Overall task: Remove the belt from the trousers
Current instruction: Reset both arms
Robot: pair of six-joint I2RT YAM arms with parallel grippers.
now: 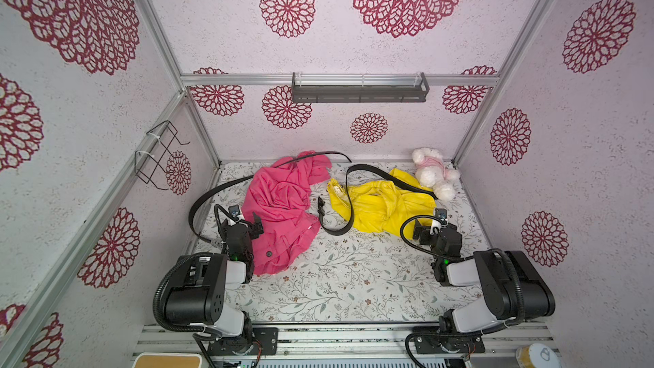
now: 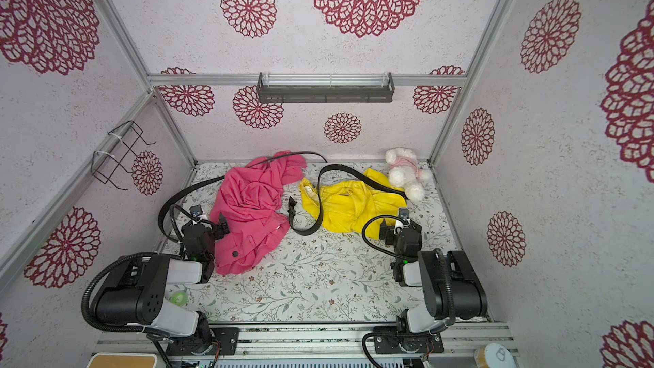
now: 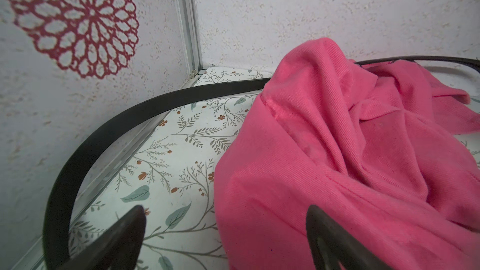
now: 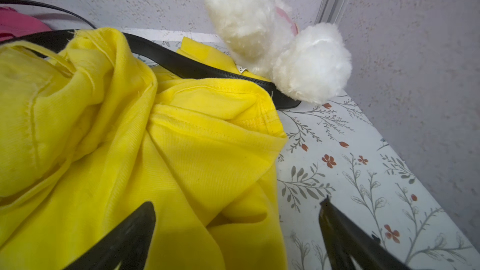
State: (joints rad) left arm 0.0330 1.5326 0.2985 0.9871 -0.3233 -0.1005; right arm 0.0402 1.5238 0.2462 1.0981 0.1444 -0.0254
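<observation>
Pink trousers (image 1: 283, 207) lie crumpled left of centre in both top views, on the floral tabletop (image 1: 354, 277). A black belt (image 3: 181, 96) arcs round their left side by the wall and disappears behind the cloth; I cannot tell whether it runs through the loops. The left gripper (image 3: 226, 207) hovers at the pink fabric's left edge, jaws spread wide, grasping nothing. At centre, a second belt (image 4: 197, 66) snakes over yellow trousers (image 1: 385, 207), its far end touching a white plush toy (image 1: 433, 171). The right gripper (image 4: 237, 202) hangs at the yellow cloth's lower right edge, jaws likewise released.
</observation>
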